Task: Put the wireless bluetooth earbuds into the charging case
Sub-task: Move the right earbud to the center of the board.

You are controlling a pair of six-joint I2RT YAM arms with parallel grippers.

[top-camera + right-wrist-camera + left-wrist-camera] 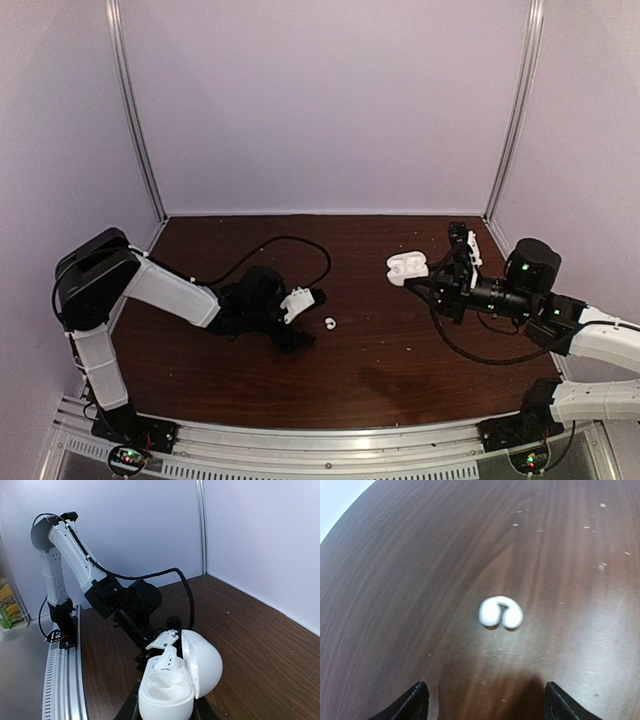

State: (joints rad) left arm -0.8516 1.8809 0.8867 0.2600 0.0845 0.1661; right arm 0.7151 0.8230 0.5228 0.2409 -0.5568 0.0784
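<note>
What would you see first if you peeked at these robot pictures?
A tiny white earbud lies all alone on the dark wooden table, just ahead of the left gripper, whose fingers are spread open. Over on the right, the right gripper holds a white charging case with its lid flipped up. A second bud looks tucked inside it.

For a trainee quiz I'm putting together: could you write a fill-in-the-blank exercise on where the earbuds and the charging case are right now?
1. The loose earbud lies on the table just ahead of the ____ arm's open claw.
2. The right claw holds the charging case with its lid ____.
3. The case holds only ____ seated earbud.
Missing words: left; open; one.
</note>
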